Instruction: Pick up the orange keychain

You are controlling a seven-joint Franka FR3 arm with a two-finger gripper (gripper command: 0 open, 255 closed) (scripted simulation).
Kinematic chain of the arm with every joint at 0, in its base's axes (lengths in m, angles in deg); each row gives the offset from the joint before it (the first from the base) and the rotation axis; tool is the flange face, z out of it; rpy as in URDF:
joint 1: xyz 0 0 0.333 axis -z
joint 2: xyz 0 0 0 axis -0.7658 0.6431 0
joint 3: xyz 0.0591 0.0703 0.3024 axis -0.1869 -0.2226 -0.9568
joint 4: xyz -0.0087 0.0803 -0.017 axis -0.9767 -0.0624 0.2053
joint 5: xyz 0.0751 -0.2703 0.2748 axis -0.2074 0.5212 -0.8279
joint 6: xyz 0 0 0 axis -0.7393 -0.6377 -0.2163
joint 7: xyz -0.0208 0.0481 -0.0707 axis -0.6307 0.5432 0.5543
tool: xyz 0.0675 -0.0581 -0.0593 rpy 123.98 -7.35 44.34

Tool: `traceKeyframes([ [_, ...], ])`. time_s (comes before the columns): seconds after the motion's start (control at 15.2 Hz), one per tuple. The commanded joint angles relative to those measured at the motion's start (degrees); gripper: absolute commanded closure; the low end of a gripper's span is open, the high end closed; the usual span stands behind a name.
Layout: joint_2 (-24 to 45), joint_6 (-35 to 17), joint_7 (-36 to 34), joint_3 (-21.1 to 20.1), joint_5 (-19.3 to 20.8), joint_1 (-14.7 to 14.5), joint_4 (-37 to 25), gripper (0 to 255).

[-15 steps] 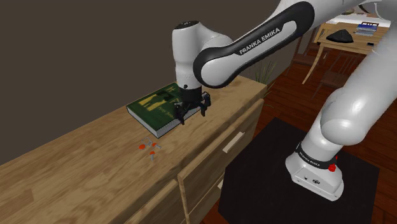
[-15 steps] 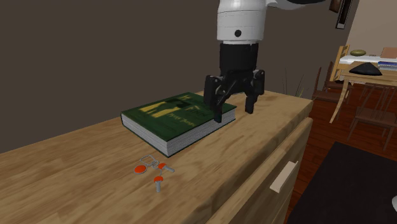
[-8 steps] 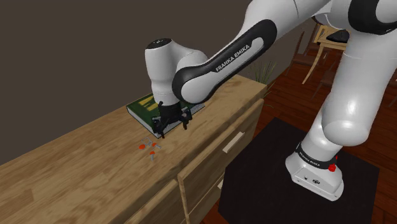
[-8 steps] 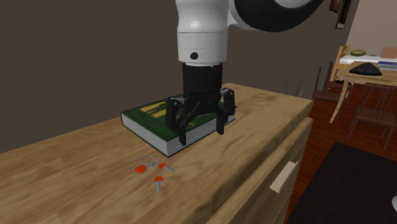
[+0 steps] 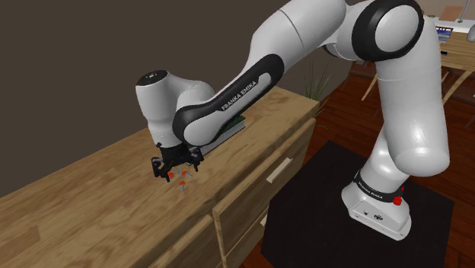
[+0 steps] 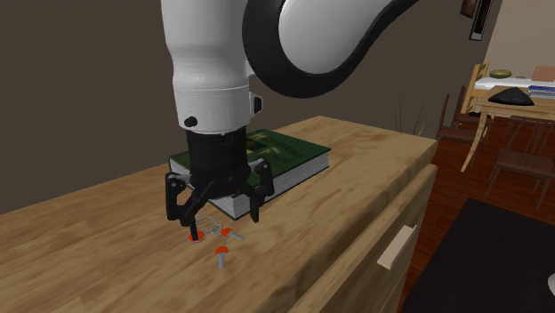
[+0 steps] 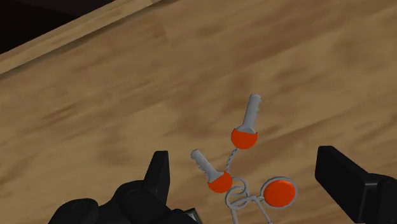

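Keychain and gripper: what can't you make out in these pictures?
- Shoulder view: the keychain is a few orange specks, too small to tell keys from ring, and the gripper overlaps it.
- Second exterior view: one fingertip overlaps an orange tag.
- Wrist view: the picture's edge cuts off part of the ring.
- Shoulder view: the arm hides most of the book.

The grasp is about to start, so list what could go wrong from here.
1. The keychain lies flat and spread out on the wooden top. The open fingers might pinch only one key or slide over it.
2. Descending too far could jam the gripper into the wood.
3. The green book sits close beside one finger and might get nudged.
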Motion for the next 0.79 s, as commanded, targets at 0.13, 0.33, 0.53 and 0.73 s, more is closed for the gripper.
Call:
traceKeyframes([
  [0.13,2.96,-1.16,-1.38,0.84,1.44,-1.47,-1.63,0],
  [0.33,4.22,-2.81,-1.83,1.35,2.18,-1.79,-1.13,0],
  [0.53,4.9,-3.66,-2.07,1.63,2.58,-1.97,-0.91,0],
  [0.73,4.96,-3.66,-2.07,1.64,2.6,-1.99,-0.97,255],
])
